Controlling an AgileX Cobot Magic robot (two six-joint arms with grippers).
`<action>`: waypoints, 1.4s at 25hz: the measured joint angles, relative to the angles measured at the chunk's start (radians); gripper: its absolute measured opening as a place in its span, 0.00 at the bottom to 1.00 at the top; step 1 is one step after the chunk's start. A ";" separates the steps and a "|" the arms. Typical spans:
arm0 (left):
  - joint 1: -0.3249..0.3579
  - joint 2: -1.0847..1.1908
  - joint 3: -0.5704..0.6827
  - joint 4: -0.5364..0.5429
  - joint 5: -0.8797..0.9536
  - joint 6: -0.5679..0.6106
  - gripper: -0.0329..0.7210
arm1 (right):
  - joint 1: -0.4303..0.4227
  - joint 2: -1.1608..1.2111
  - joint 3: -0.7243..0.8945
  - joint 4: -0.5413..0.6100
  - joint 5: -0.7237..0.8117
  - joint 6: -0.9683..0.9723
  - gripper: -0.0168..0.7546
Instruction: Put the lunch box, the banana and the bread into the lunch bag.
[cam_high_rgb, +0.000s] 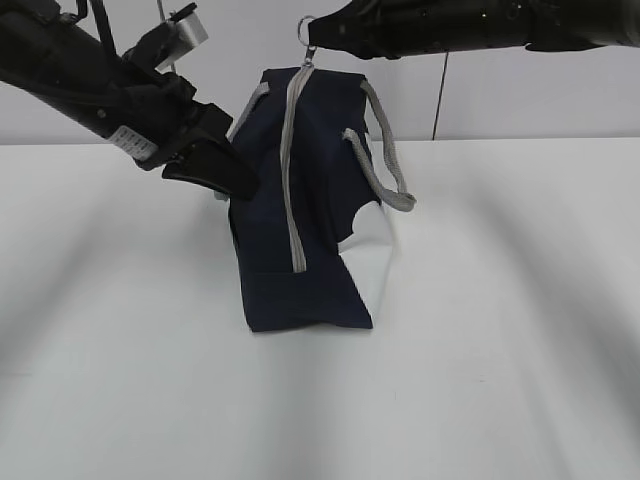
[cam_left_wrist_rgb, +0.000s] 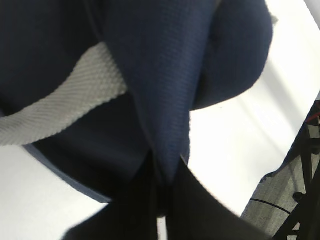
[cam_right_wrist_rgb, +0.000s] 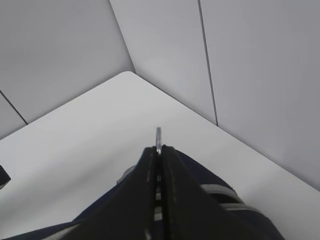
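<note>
From the outside camera, the lunch bag (cam_high_rgb: 300, 240) stands tall and narrow on the white table (cam_high_rgb: 500, 350), its grey zipper (cam_high_rgb: 294, 170) running down the face toward the camera, a white side panel (cam_high_rgb: 372, 265) on its right and grey strap handles (cam_high_rgb: 385, 165) drooping off the right shoulder; the left claw (cam_high_rgb: 215, 170) comes down at a slant from the upper left and meets the bag's upper left edge, its dark fingers pressed against the navy cloth; the right claw (cam_high_rgb: 318, 40) reaches in from the upper right, directly above the bag's top, closed on the metal ring pull (cam_high_rgb: 306, 27) at the top end of the zipper, so the bag hangs below it. From the left wrist camera, navy cloth fills most of the picture, a grey strap (cam_left_wrist_rgb: 65, 105) crossing on the left; the left claw (cam_left_wrist_rgb: 160, 200) has its fingers together, pinching a fold of the bag (cam_left_wrist_rgb: 165, 100) that narrows down into the slit between them; bare table shows to the right. From the right wrist camera, the right claw (cam_right_wrist_rgb: 159, 152) is clamped shut on the thin ring (cam_right_wrist_rgb: 158, 136), which stands edge-on just past the fingertips; the bag (cam_right_wrist_rgb: 200, 175) lies directly beneath the fingers, with the table corner and grey wall panels beyond.
</note>
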 joint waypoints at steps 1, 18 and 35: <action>0.000 0.000 0.000 0.001 0.001 0.000 0.04 | -0.008 0.003 -0.007 -0.005 -0.011 0.006 0.00; 0.000 0.000 0.000 0.021 0.009 0.000 0.04 | -0.042 0.123 -0.169 -0.043 -0.037 0.077 0.00; 0.000 0.000 0.000 0.035 0.017 0.004 0.04 | -0.093 0.446 -0.579 -0.124 -0.127 0.258 0.00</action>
